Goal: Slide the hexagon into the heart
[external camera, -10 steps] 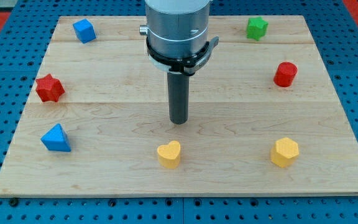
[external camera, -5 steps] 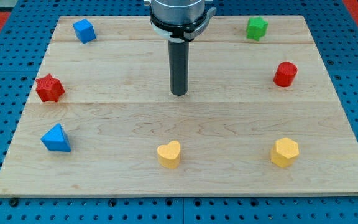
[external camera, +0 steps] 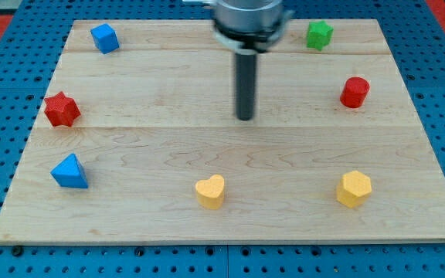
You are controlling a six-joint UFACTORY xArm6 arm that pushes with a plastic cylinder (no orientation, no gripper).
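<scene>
Two yellow blocks sat near: the hexagon (external camera: 354, 189) right, the heart (external camera: 210, 191) left; my tip (external camera: 245, 118), touching and holding nothing, hung mid-bench; the hexagon, probably light and slippery, wanted pushing from its right face.

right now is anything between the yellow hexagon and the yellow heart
No. In the camera view only bare board separates the yellow hexagon from the yellow heart; my tip sits nearer the view's top.

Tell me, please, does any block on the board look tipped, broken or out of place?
Nothing stands out. The yellow hexagon and yellow heart sit flat, well apart. My tip is mid-board, touching no block.
</scene>
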